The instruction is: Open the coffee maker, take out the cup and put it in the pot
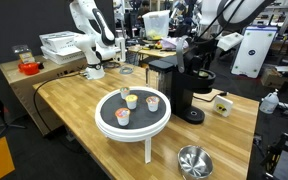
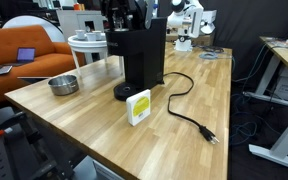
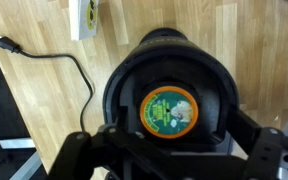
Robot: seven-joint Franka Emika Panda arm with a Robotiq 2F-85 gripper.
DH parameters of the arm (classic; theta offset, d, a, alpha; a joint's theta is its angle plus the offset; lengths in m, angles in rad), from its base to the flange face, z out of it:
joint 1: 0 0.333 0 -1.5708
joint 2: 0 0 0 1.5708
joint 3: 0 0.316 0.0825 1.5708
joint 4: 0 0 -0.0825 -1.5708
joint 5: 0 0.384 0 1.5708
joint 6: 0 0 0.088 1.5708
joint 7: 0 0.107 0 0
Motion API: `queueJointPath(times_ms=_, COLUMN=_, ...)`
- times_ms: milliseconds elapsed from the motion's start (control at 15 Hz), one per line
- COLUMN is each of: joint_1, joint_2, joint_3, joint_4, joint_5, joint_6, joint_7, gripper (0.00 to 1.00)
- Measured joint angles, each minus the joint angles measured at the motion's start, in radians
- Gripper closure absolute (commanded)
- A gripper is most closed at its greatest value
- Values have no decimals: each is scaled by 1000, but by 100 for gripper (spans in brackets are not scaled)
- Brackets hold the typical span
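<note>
Though blurry, cup (image 3: 170, 110) prob. in brewer (image 3: 125, 88)

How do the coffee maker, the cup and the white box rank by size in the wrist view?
1. coffee maker, filling much of the picture.
2. cup.
3. white box, cut off by the top edge and farther from the camera, so cup versus box is unsure.

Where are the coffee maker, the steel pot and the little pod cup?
coffee maker (image 1: 164, 85), an exterior view, on its tall black body.
pot (image 1: 194, 162), an exterior view, on its bare shiny inside.
cup (image 3: 171, 110), wrist view, on its green-and-orange top.
</note>
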Motion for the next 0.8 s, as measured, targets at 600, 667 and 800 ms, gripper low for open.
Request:
queueJointPath(times_ms=600, joint_1=-2, joint_2=-5, joint_3=-3, joint_4=5, joint_5=49, joint_6=-7, joint_7=0, gripper=94)
queueJointPath(times_ms=667, joint_1=-1, joint_2=-6, joint_3=-2, joint_4=5, joint_5=55, joint_6=-7, joint_7=0, gripper=98)
queueJointPath(times_ms=800, joint_1=1, joint_2=-7, joint_3=0, joint_4=5, joint_5=69, joint_6=-7, joint_7=0, gripper=100)
